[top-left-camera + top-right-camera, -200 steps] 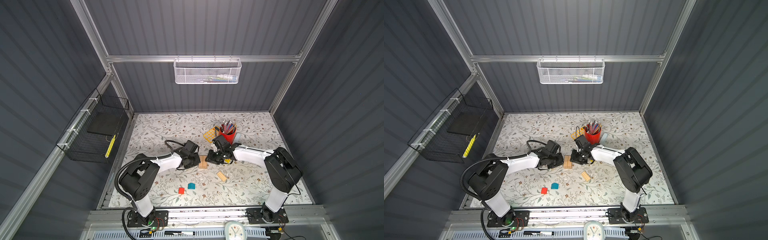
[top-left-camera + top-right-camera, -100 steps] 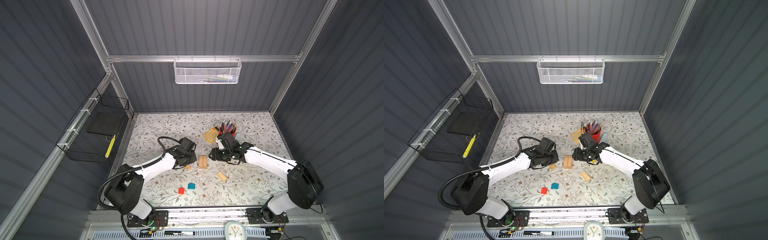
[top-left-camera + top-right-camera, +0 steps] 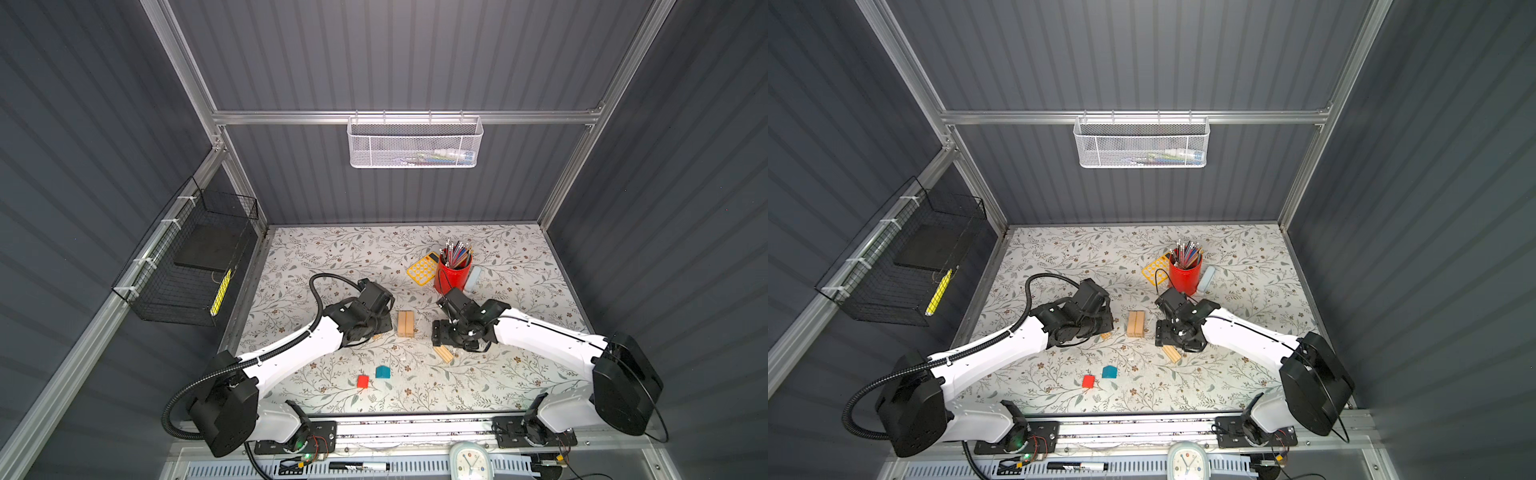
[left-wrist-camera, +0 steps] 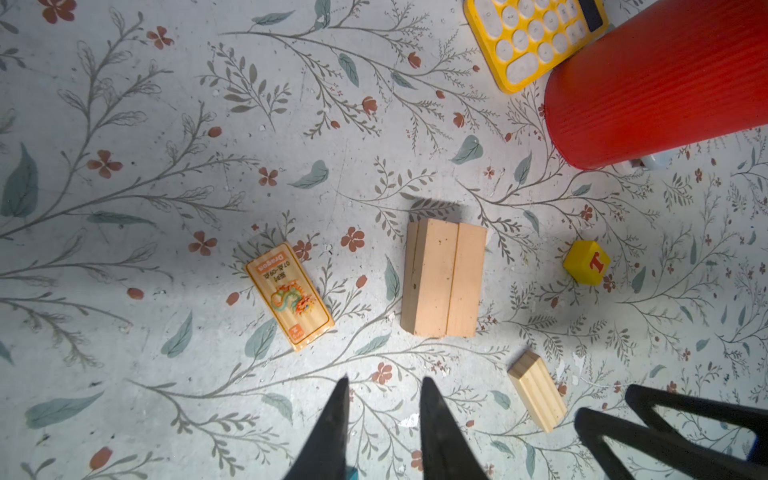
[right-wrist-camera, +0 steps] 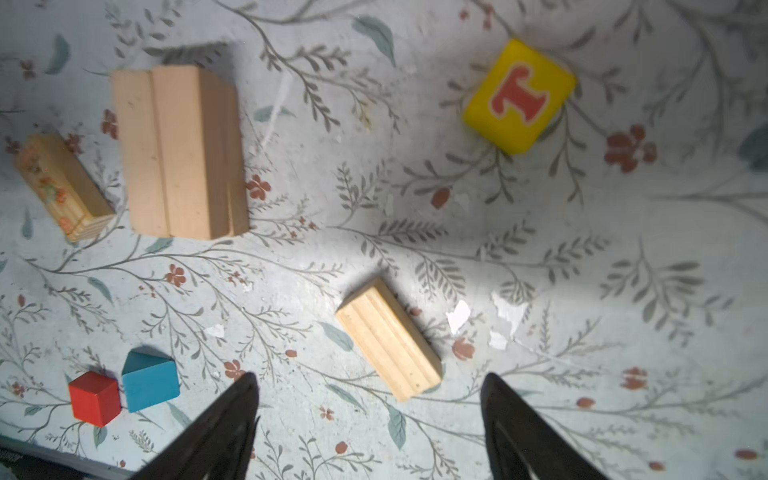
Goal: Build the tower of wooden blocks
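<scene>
Grey-walled booth, floral counter (image 3: 332, 249). Low stack of tan planks (image 3: 406, 323) sits mid-counter between the two arms, top pair lying side by side; how many layers lie under them is hard to read.

Loose pieces around it:
- Printed plank (image 4: 289, 296) is just beside the stack on the left arm's side.
- Ridged plank (image 5: 388, 338) is near it on the right arm's side.
- Yellow letter cube (image 5: 519, 95) is a bit further off.
- Red cube (image 3: 363, 381) and teal house block (image 3: 383, 372) almost touch each other, well apart toward the front.

Risks:
- Both hands work close to the stack, so a low sweep or a hard placement would likely shove the loose top planks out of line.
- The ridged plank lies at an angle to the right fingers, so closing on it may twist or skid it.
- The next layer needs to go crosswise; set off-centre, it could tip.

Left hand (image 4: 384, 399) has its fingers only slightly parted, holding and touching nothing. Right hand (image 5: 370, 380) is spread wide and empty, hovering with the near end of the ridged plank just ahead of its tips. Red pencil cup (image 3: 453, 276) and yellow calculator (image 3: 422, 269) stand behind, clear of the work.
</scene>
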